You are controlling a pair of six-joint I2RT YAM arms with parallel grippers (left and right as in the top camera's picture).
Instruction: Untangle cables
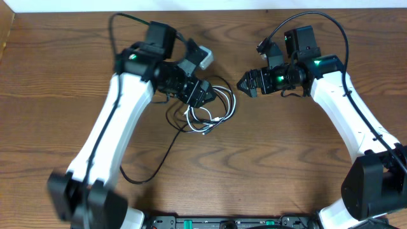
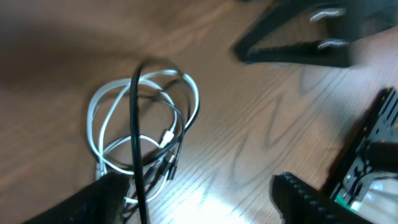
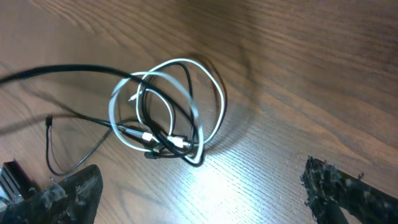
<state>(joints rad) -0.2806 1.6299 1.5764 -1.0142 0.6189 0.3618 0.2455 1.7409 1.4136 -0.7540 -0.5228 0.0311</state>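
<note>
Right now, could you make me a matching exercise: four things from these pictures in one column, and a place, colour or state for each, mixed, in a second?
1 cables
2 left gripper
3 right gripper
4 table

a brown wood
b beside the cables, not touching them
c wound together in loops
d above one edge of the cables

Pairs: 1-c, 2-d, 3-b, 4-a

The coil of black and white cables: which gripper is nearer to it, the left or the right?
Left. The left gripper is right above the left edge of the coil; the right gripper is apart from it, off to its right.
</note>
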